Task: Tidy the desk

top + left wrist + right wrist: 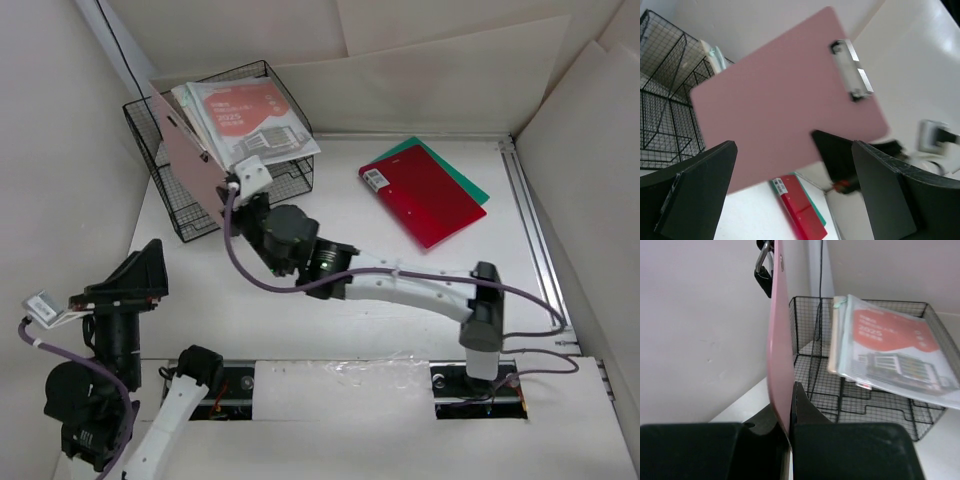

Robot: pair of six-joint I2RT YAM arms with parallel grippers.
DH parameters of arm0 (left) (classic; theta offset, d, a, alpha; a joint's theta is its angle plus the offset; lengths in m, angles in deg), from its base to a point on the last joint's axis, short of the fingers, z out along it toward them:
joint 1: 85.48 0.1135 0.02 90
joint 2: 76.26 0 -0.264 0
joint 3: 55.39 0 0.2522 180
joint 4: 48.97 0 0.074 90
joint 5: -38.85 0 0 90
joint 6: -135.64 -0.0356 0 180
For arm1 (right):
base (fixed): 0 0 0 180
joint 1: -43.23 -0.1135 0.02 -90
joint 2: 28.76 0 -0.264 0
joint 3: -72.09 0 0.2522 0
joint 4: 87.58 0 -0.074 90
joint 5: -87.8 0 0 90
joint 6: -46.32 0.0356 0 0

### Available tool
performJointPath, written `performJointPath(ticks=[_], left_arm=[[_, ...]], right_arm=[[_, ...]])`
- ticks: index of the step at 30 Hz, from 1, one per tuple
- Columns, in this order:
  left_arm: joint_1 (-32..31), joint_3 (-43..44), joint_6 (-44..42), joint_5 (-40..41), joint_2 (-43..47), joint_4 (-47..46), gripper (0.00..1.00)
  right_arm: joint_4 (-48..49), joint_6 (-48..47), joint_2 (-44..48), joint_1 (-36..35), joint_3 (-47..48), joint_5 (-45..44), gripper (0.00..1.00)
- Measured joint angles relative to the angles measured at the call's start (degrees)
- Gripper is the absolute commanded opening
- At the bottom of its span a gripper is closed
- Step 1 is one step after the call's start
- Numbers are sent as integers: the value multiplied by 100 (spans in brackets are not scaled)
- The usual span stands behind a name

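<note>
Clipboard (195, 150) first: my right pincer (791, 410) is pinching the pink board by its lower edge, holding it on edge just beside the wire basket (180, 210). My left pincer (138, 272) stands spread wide and empty at the near left. The desk (470, 245) stretches under both arms, with a red folder (425, 195) lying at its far right. I judge the board stiff, light and slick. A deeper bite, away from the metal clip (852, 70), should stop it pivoting.
</note>
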Motion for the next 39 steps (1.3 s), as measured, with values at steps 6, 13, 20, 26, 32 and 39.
performJointPath(ticks=[6,13,20,26,32,39], left_arm=[[0,15,11,254,216,227,100],[0,-374,-17,369,177,249,100],[0,-645,-57,509,63,101,100],[0,-817,-48,535,-101,-9,100],[0,-826,-46,535,-118,-79,100],[0,-826,-46,535,-118,-125,100]], right_arm=[[-92,-52,-2020,304,2006,50,0],[-92,-455,-3585,645,3748,-39,0],[66,-568,-4004,953,4223,-48,0],[494,-595,-4266,1130,4498,59,0],[931,-608,-4551,1191,4662,286,0],[1272,-691,-4916,1235,4758,409,0]])
